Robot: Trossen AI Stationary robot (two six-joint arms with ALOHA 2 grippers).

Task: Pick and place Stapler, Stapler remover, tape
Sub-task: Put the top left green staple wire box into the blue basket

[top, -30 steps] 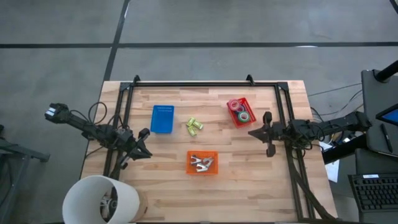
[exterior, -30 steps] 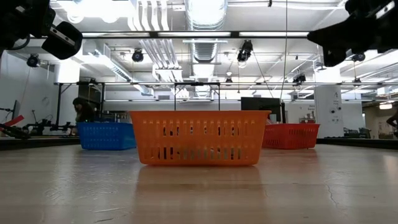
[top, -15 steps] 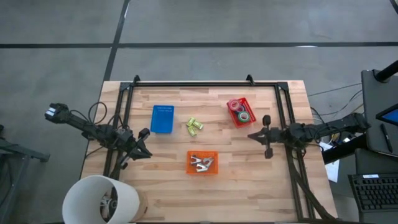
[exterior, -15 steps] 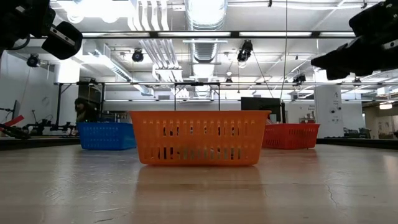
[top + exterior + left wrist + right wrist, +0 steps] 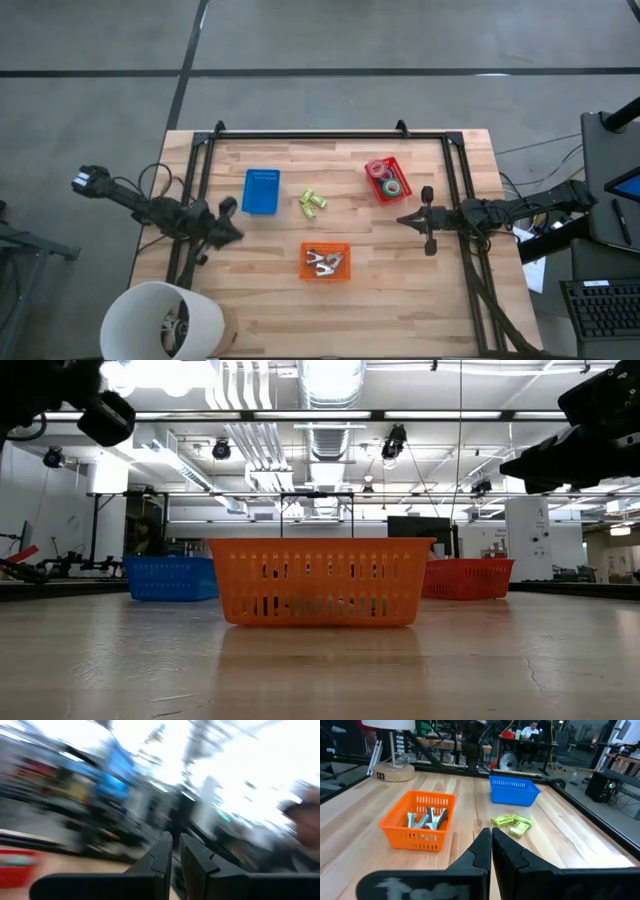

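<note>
Tape (image 5: 386, 177): three rolls inside the red bin (image 5: 394, 190), by the table's far right rail.
Right gripper (image 5: 405, 218): jaws pressed together, empty (open wood around).
Left gripper (image 5: 237, 236): fingers nearly together, empty, near left edge.

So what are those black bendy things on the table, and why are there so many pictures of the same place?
Those are two robot arms, each ending in a two-finger pincher. Four cameras look at once: one from above, one level with the tabletop, and one on each wrist. From above, the left gripper sits near the blue bin, and the right gripper waits close to the red bin holding the tape rolls. Both pinchers are shut and hold nothing. On the wooden table there is also an orange bin with metal staple removers inside, and small green packs lying loose in the middle. A white lamp stands at one corner.
</note>
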